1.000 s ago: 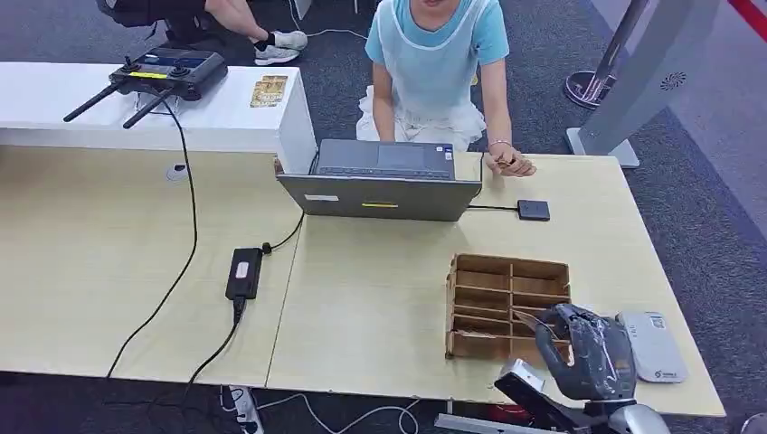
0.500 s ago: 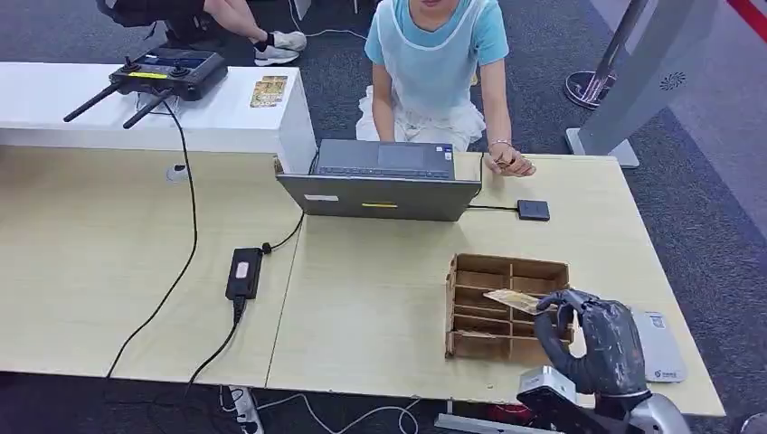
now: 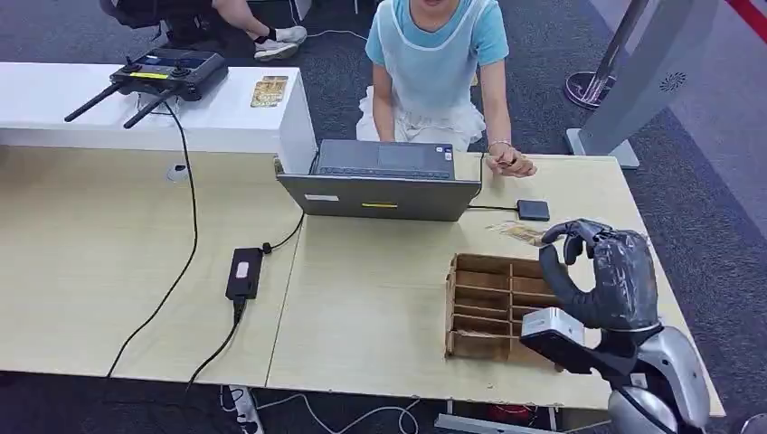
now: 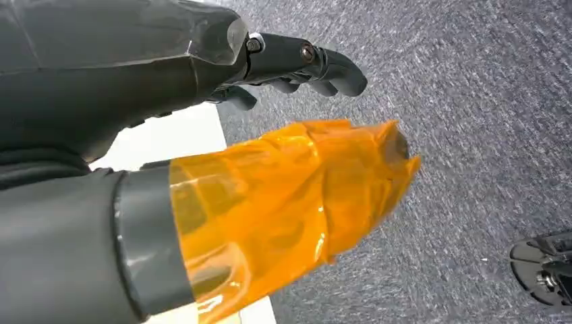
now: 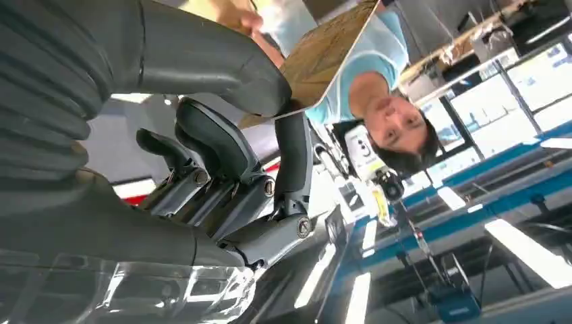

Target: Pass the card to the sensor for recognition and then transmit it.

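Broadly, the pale wooden table (image 3: 380, 298) lay beneath the raised right hand (image 3: 604, 271), and a person (image 3: 434, 63) in a light blue top sat on its far side, beyond the hand, one of their own hands resting on the table edge. A grey laptop (image 3: 380, 185) stood ahead of the hand and off toward the robot's left. Directly below and just to the left of the hand sat the brown cardboard organiser (image 3: 493, 303) with its open compartments. Ahead of the fingertips, a short way off on the table, lay the small dark square sensor (image 3: 533, 210), wired to the laptop. Smallest of all, the card (image 3: 517, 233) was pinched between the thumb and a finger of the right hand, held roughly flat above the table, between the organiser and the sensor; the right wrist view showed the card (image 5: 324, 54) caught at one end only. The left hand (image 4: 290, 61) hung over grey carpet with nothing in it, its dark fingers gently curled but apart. Judging from this, the grip was the weak spot: with so little of the card clamped, a quick swing or a knock against the table could twist it loose. The card might also pass too high or to one side of the sensor and fail to register before the handover to the person.
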Robot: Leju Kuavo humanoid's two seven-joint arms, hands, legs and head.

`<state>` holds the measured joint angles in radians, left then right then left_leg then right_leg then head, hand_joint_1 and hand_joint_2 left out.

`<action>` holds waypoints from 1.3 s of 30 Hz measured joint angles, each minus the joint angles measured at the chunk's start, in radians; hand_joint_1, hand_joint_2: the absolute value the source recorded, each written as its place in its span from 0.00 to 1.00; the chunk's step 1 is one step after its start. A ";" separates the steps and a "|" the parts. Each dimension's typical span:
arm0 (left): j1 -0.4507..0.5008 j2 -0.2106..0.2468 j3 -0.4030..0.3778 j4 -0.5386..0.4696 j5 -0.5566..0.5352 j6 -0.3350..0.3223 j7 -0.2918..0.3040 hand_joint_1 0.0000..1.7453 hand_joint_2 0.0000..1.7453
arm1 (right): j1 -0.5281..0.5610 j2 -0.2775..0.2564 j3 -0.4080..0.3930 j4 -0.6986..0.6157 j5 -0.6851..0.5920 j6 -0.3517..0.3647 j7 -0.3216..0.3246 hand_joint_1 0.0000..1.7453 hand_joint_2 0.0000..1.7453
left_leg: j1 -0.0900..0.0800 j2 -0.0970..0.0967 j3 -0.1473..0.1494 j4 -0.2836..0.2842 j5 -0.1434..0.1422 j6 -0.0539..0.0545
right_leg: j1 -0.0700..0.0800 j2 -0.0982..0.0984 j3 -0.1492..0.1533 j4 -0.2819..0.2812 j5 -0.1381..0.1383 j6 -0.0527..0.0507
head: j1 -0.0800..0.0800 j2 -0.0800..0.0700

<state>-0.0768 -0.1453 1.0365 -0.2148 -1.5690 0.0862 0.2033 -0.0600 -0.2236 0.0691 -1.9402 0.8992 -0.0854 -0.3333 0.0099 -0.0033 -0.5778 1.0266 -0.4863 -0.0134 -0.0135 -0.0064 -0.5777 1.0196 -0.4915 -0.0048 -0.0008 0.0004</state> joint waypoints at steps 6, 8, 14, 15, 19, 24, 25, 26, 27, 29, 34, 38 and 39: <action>-0.001 0.001 -0.025 0.000 0.000 -0.003 -0.007 0.00 0.00 | -0.177 -0.004 0.054 0.048 0.035 0.037 0.075 1.00 1.00 | 0.000 0.000 0.000 0.000 0.001 0.000 | 0.000 0.000 0.000 0.000 0.000 0.000 | 0.000 0.000; -0.001 0.001 -0.031 0.000 0.000 -0.004 -0.008 0.00 0.00 | -0.215 -0.004 0.071 0.069 0.052 0.048 0.094 1.00 1.00 | 0.000 -0.001 0.000 0.000 0.001 0.000 | 0.000 -0.001 0.000 0.000 0.000 0.000 | 0.000 0.000; -0.003 0.002 -0.055 0.000 0.000 -0.008 -0.008 0.00 0.00 | -0.382 -0.004 0.134 0.170 0.099 0.082 0.164 1.00 1.00 | 0.000 0.001 -0.001 0.000 0.001 -0.001 | 0.000 0.001 -0.001 0.000 0.002 -0.002 | 0.000 0.000; -0.002 0.002 -0.059 0.000 0.000 -0.010 -0.009 0.00 0.00 | -0.408 -0.004 0.146 0.195 0.113 0.090 0.179 1.00 1.00 | 0.000 0.001 -0.001 0.000 0.002 -0.001 | 0.000 0.001 -0.001 0.000 0.002 -0.002 | 0.000 0.000; -0.002 0.002 -0.081 0.000 0.000 -0.011 -0.011 0.00 0.00 | -0.511 -0.003 0.184 0.296 0.153 0.116 0.228 1.00 1.00 | 0.000 0.001 -0.001 0.000 0.002 -0.002 | 0.000 0.001 -0.001 0.000 0.002 -0.001 | 0.000 0.000; -0.001 0.005 -0.103 0.000 0.000 -0.011 -0.017 0.00 0.00 | -0.609 0.015 0.219 0.428 0.176 0.137 0.256 1.00 1.00 | 0.000 0.000 -0.001 0.000 0.002 -0.002 | 0.000 0.001 -0.001 0.001 0.003 -0.002 | 0.000 0.000; -0.002 0.006 -0.107 0.000 0.000 -0.011 -0.018 0.00 0.00 | -0.627 0.021 0.225 0.457 0.180 0.145 0.266 1.00 1.00 | 0.000 0.000 -0.001 0.000 0.002 -0.002 | 0.000 0.001 -0.001 0.001 0.003 -0.002 | 0.000 0.000; -0.002 0.006 -0.111 0.000 0.000 -0.011 -0.019 0.00 0.00 | -0.642 0.026 0.230 0.476 0.183 0.147 0.273 1.00 1.00 | 0.000 0.000 -0.001 0.000 0.002 -0.002 | 0.000 0.000 -0.001 0.001 0.003 -0.002 | 0.000 0.000; -0.002 0.007 -0.115 0.000 0.000 -0.011 -0.020 0.00 0.00 | -0.658 0.031 0.236 0.506 0.193 0.148 0.280 1.00 1.00 | 0.000 0.000 -0.001 0.000 0.002 -0.002 | 0.000 0.000 -0.001 0.001 0.003 -0.002 | 0.000 0.000; -0.001 0.008 -0.124 0.000 0.000 -0.011 -0.022 0.00 0.00 | -0.681 0.042 0.242 0.543 0.198 0.151 0.289 1.00 1.00 | 0.000 0.000 -0.001 0.000 0.002 -0.002 | 0.000 0.000 -0.001 0.001 0.003 -0.002 | 0.000 0.000; -0.001 0.010 -0.137 0.000 0.000 -0.011 -0.025 0.00 0.00 | -0.737 0.066 0.258 0.632 0.227 0.164 0.316 1.00 1.00 | 0.000 0.000 -0.001 0.000 0.002 -0.002 | 0.000 0.000 -0.001 0.001 0.003 -0.002 | 0.000 0.000; -0.001 0.010 -0.151 0.000 0.000 -0.011 -0.026 0.00 0.00 | -0.778 0.084 0.269 0.708 0.261 0.169 0.346 1.00 1.00 | 0.000 0.000 -0.001 0.000 0.002 -0.002 | 0.000 0.000 -0.001 0.001 0.003 -0.002 | 0.000 0.000; -0.001 0.010 -0.154 0.000 0.000 -0.011 -0.026 0.00 0.00 | -0.788 0.089 0.270 0.726 0.269 0.169 0.352 1.00 1.00 | 0.000 0.000 -0.001 0.000 0.002 -0.002 | 0.000 0.001 -0.001 0.001 0.003 -0.002 | 0.000 0.000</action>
<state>-0.0780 -0.1350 0.8827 -0.2148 -1.5690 0.0748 0.1778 -0.8475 -0.1346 0.3391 -1.2146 1.1681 0.0839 0.0191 0.0101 -0.0035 -0.5784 1.0268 -0.4839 -0.0154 -0.0132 -0.0059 -0.5787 1.0206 -0.4889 -0.0063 -0.0008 0.0000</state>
